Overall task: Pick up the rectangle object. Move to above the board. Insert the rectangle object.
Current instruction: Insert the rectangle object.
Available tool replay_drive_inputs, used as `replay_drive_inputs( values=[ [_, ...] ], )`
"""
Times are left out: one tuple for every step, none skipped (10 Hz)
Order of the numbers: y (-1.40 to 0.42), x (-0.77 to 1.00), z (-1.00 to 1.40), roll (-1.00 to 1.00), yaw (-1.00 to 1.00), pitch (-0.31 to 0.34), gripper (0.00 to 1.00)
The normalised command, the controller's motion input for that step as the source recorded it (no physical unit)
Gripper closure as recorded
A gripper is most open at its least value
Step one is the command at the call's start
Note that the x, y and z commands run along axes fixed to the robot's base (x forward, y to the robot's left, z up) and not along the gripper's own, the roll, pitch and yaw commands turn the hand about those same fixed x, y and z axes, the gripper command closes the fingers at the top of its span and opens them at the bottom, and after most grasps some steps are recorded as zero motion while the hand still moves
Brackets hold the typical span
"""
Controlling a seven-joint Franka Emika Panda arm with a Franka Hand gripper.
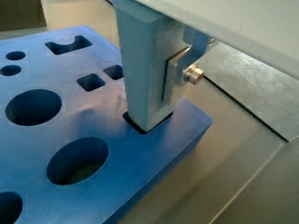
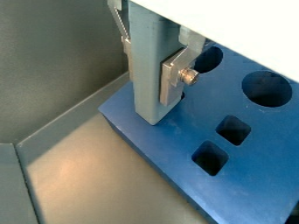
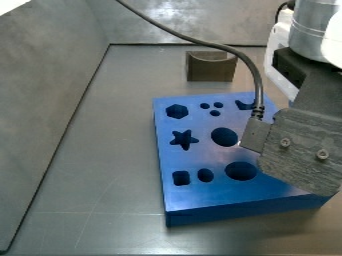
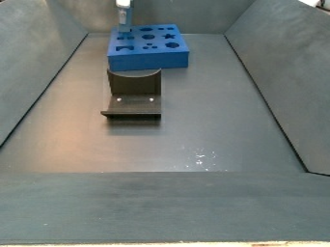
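The rectangle object (image 1: 142,44), a slim light blue block, stands upright between my gripper's (image 1: 149,77) silver fingers (image 1: 176,74). The gripper is shut on it in both wrist views; its place in the opposite wrist view (image 2: 149,68) shows a finger on each side of the block (image 2: 149,96). The block's lower end sits in a dark cutout (image 1: 132,122) near a corner of the bright blue board (image 1: 140,179). In a side view the board (image 3: 207,185) lies mid-floor and the wrist's grey camera mount (image 3: 305,150) hides the gripper. The board (image 4: 149,48) shows far back.
A squat brown block (image 3: 207,66) lies behind the board. The dark fixture (image 4: 133,96) stands on the floor in front of the board. Grey sloped walls (image 3: 67,90) ring the floor. A black cable (image 3: 234,55) hangs over the board.
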Motion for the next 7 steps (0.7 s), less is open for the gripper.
replay_drive_inputs(
  values=[
    [-0.08,0.01,-0.39,0.36,0.00,0.000,1.00],
    [0.00,0.00,-0.11,0.18,0.00,0.080,1.00],
    [0.00,-0.31,-0.09,0.14,-0.12,0.074,1.00],
    [0.00,-0.78,-0.16,0.02,-0.37,0.000,1.00],
    [0.00,-0.31,-0.02,0.00,-0.22,0.000,1.00],
    [0.00,0.00,0.00,0.00,-0.03,0.000,1.00],
    [-0.26,0.11,-0.92,0.48,-0.11,0.000,1.00]
  ],
)
